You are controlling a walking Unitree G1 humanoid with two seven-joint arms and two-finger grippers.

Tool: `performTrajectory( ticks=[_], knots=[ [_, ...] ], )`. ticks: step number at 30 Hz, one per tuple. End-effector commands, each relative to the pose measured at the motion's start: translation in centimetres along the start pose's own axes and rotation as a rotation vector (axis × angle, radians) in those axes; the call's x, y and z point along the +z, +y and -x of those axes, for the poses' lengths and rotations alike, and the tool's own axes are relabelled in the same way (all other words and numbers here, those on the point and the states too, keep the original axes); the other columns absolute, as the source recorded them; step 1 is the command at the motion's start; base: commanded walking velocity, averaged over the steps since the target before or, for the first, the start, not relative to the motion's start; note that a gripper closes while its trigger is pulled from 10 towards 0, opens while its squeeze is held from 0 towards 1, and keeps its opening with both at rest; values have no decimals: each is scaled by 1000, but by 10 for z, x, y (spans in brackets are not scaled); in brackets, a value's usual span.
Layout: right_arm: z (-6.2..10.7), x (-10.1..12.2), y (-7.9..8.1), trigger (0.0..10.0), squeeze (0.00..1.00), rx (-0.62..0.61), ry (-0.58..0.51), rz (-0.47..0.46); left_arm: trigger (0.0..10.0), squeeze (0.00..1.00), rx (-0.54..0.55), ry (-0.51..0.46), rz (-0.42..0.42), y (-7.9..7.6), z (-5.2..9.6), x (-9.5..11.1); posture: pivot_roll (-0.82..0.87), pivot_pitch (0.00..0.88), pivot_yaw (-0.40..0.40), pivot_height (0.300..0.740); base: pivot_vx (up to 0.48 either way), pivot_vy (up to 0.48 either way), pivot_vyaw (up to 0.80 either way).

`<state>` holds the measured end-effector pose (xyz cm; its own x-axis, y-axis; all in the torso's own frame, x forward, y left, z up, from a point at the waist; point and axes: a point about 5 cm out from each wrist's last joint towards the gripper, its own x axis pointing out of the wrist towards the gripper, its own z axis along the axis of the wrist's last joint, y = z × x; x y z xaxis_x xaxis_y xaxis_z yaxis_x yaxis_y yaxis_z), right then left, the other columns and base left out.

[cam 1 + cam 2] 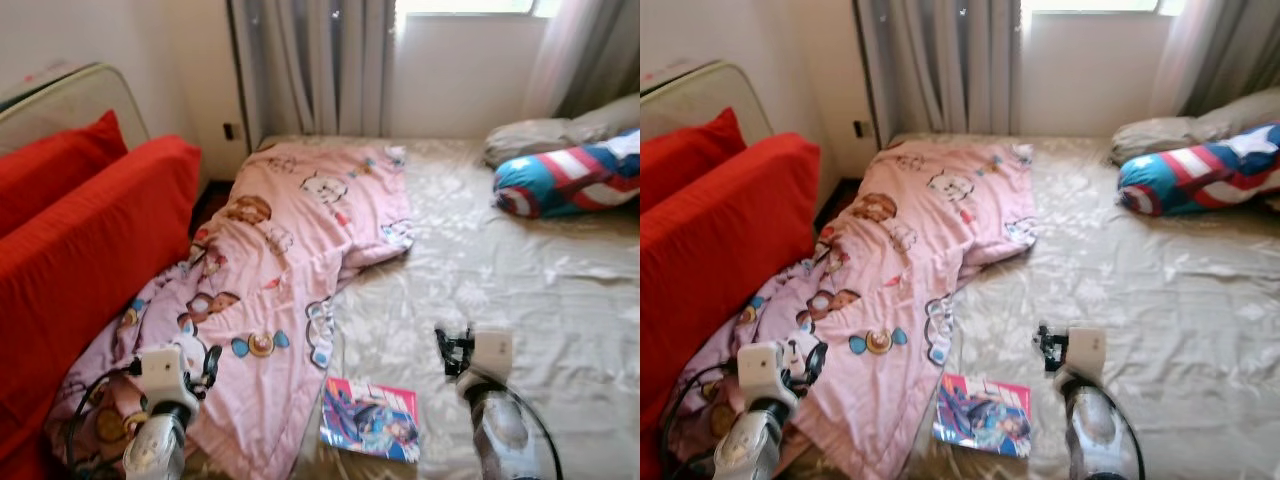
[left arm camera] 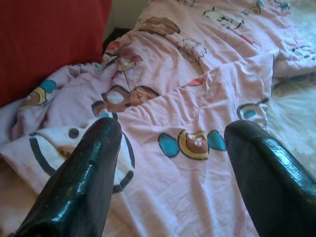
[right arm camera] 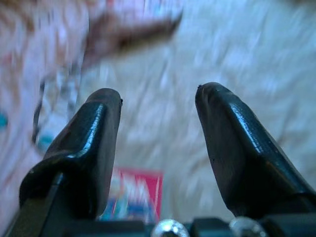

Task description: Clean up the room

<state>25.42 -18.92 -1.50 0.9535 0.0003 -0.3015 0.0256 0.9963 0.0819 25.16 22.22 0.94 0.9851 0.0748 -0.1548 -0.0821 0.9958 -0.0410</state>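
Observation:
A crumpled pink cartoon blanket lies across the left half of the bed and spills over its near left corner. A colourful comic book lies on the beige sheet near the front edge. My left gripper hovers open over the blanket's near end; the left wrist view shows its fingers spread above the blanket. My right gripper is open above the sheet, just right of and beyond the book. In the blurred right wrist view, the book appears below that gripper.
A red sofa with cushions stands close along the bed's left side. A blue, red and white shield-print pillow and a grey pillow lie at the far right. Grey curtains and a window are behind the bed.

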Motion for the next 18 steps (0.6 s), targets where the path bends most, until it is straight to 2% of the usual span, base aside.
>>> performTrajectory(
  ticks=[1, 8, 10, 13, 18],
  knots=[
    [-5, 18, -1, 10000, 0, 16, -95, 23, 10000, 0, -16, -57, -5, -3, -2, 11, -58, 0, 25, 740, 0, 0, 0],
    [-1, 18, -3, 10000, 0, -9, -124, 32, 10000, 0, -24, -64, 8, -5, -4, 15, -112, 0, 49, 740, 0, 0, 0],
    [1, 19, -3, 10000, 0, -26, -140, 14, 10000, 0, -39, -62, 14, -10, -7, 17, -116, 0, 53, 740, 0, 0, 0],
    [1, 16, -5, 10000, 0, -44, -102, 37, 10000, 0, -57, -66, 22, -12, -8, 20, -113, 0, 52, 740, 0, 0, 0],
    [1, 13, -4, 10000, 0, -41, -91, 33, 10000, 0, -68, -69, 19, -14, -9, 21, -87, 0, 40, 705, 0, 0, 0]
  ],
)
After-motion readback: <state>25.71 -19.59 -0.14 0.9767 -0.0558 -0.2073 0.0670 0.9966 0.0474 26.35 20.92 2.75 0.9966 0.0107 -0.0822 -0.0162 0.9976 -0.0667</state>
